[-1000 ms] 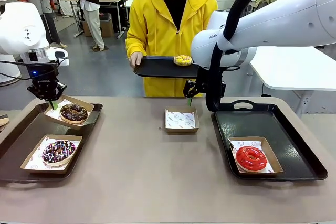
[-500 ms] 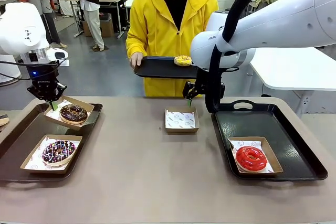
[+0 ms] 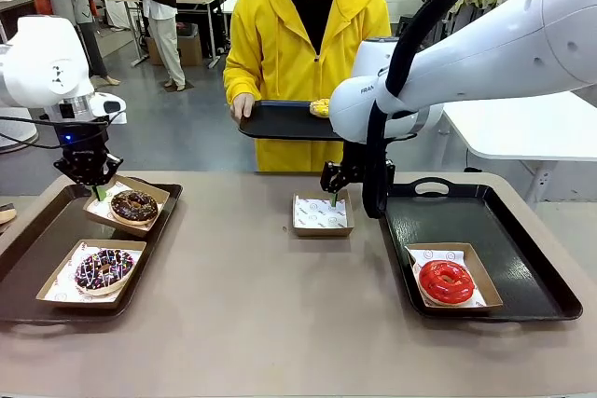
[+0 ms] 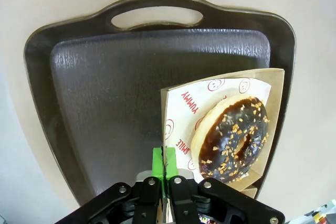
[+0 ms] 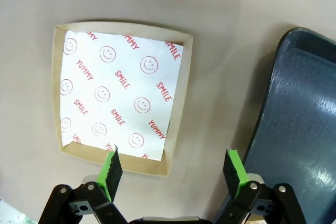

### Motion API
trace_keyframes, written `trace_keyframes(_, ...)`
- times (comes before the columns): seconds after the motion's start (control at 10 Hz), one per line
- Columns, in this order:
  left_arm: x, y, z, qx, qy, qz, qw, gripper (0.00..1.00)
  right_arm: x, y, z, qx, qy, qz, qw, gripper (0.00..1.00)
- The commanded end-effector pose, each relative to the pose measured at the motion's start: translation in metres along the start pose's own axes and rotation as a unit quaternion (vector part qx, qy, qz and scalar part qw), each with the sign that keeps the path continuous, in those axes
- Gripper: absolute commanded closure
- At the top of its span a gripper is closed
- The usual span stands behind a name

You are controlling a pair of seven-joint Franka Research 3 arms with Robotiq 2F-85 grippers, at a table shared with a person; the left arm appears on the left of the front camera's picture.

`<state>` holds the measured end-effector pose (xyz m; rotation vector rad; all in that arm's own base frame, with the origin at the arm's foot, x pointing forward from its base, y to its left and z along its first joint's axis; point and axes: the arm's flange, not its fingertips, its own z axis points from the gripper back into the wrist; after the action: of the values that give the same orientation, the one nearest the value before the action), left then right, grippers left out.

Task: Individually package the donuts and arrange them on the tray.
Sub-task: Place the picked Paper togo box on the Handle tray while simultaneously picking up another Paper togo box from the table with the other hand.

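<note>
Nearest me, lower left of the front frame, the sprinkled chocolate donut point(image 3: 103, 268) sits in its carton on the left tray point(image 3: 37, 240); at lower right, the red donut point(image 3: 446, 281) sits boxed on the right tray point(image 3: 448, 221). Behind, the left jaws are pinched together on a corner of the tilted carton point(image 4: 231, 85) carrying the chocolate donut point(image 3: 134, 205). Mid-frame, the right jaws stand apart over the empty carton point(image 3: 323, 212) on the surface point(image 3: 242, 314). Farthest, the person's held tray point(image 3: 275, 121) bears the yellow donut point(image 3: 319, 107). I judge it light and soft, with glaze that smears, so I'd grip its outer sides gently.
</note>
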<state>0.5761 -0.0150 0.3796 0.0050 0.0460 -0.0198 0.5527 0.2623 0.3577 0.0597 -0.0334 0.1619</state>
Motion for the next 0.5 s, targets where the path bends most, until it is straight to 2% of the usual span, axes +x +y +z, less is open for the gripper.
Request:
trace_keyframes(0.0,0.008,-0.004,-0.003,0.015,-0.008,0.015,1.0,0.99,0.0,0.002,-0.01,-0.022,-0.01,-0.013,1.0,0.0)
trace_keyframes(0.4,0.012,-0.006,-0.005,0.015,-0.005,0.016,1.0,0.99,0.001,0.003,-0.026,-0.027,0.002,-0.011,1.0,0.0)
